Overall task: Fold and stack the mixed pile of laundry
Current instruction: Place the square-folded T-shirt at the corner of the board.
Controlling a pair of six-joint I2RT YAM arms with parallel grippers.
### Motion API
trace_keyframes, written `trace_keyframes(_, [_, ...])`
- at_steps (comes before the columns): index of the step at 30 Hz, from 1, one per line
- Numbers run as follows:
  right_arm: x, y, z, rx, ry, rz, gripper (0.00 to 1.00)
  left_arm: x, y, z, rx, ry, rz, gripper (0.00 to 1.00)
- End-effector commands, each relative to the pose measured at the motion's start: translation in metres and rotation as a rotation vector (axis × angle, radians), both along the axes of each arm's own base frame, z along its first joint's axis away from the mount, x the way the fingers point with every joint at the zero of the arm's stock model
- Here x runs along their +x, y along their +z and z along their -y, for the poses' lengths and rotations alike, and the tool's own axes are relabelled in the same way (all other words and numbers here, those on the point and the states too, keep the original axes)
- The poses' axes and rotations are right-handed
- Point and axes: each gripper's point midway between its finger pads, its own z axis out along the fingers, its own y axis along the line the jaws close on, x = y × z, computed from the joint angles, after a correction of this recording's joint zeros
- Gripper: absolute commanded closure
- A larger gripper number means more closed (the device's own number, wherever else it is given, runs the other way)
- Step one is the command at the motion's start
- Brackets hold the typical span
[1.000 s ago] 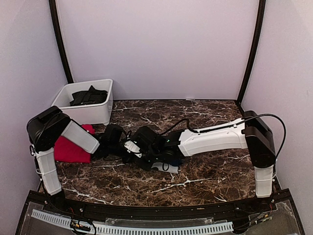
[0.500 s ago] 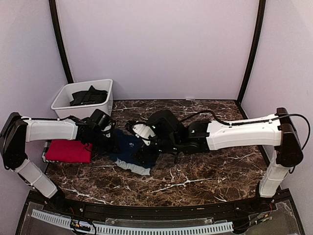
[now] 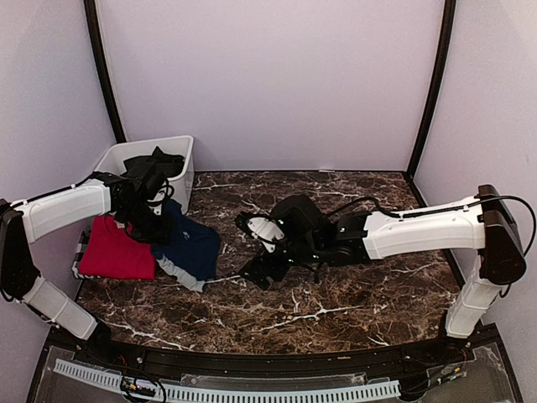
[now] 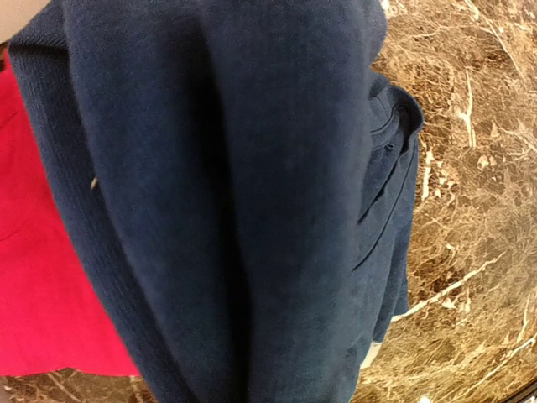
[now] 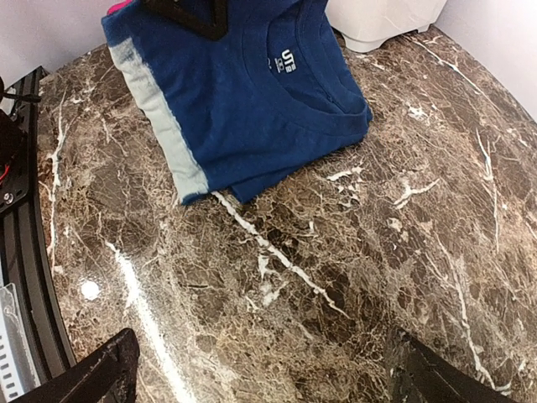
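Observation:
A folded navy blue T-shirt (image 3: 191, 246) hangs from my left gripper at the right edge of a folded red T-shirt (image 3: 116, 252). My left gripper (image 3: 158, 220) is shut on the navy shirt's far left part. Navy cloth (image 4: 235, 193) fills the left wrist view and hides the fingers, with red cloth (image 4: 33, 252) at its left. My right gripper (image 3: 257, 270) stands open above bare marble, to the right of the navy shirt and apart from it. The right wrist view shows the navy shirt (image 5: 252, 92) beyond my right gripper (image 5: 268, 379), with nothing between the fingers. A dark garment (image 3: 152, 163) sits in the bin.
A white plastic bin (image 3: 173, 195) stands at the back left, just behind the two shirts; its corner (image 5: 386, 21) shows in the right wrist view. The black table rim (image 3: 252, 361) runs along the near edge. Bare marble (image 3: 361, 294) spreads to the right.
The right gripper opened, let go of the navy shirt and drew back. The left arm carried the shirt leftward to the red one.

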Motion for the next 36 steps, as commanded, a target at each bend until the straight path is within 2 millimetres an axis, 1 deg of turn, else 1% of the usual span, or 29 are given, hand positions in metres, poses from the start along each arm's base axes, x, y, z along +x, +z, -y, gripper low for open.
trace_keyframes(1, [0.002,0.023,-0.005,0.086,0.009,0.016,0.01,-0.004,0.035,-0.035,0.100,-0.001,0.053,1.00])
trace_keyframes(5, [0.004,0.019,-0.005,0.082,0.007,0.011,0.01,-0.002,0.048,-0.050,0.121,0.015,0.074,1.00])
trace_keyframes(14, [0.006,0.018,-0.005,0.082,0.005,0.008,0.01,0.001,0.069,-0.069,0.150,0.014,0.126,1.00])
trace_keyframes(19, [0.008,0.017,-0.005,0.080,0.003,0.008,0.01,0.003,0.084,-0.072,0.142,0.003,0.162,1.00])
trace_keyframes(23, [0.010,0.015,-0.006,0.079,0.002,0.007,0.02,0.006,0.090,-0.076,0.144,0.010,0.173,1.00])
trace_keyframes(26, [0.010,0.014,-0.007,0.075,0.002,0.006,0.01,0.007,0.090,-0.085,0.146,0.027,0.174,1.00])
trace_keyframes(29, [0.010,0.012,-0.007,0.071,0.002,0.004,0.01,0.006,0.080,-0.094,0.156,0.038,0.148,1.00])
trace_keyframes(31, [0.011,0.012,-0.006,0.074,0.000,0.004,0.01,0.006,0.071,-0.104,0.181,0.058,0.130,1.00])
trace_keyframes(33, [0.012,0.012,-0.006,0.072,-0.001,0.005,0.01,0.009,0.065,-0.117,0.233,0.086,0.129,1.00])
trace_keyframes(36, [0.012,0.012,-0.006,0.072,-0.001,0.006,0.01,0.015,0.059,-0.129,0.278,0.120,0.111,1.00])
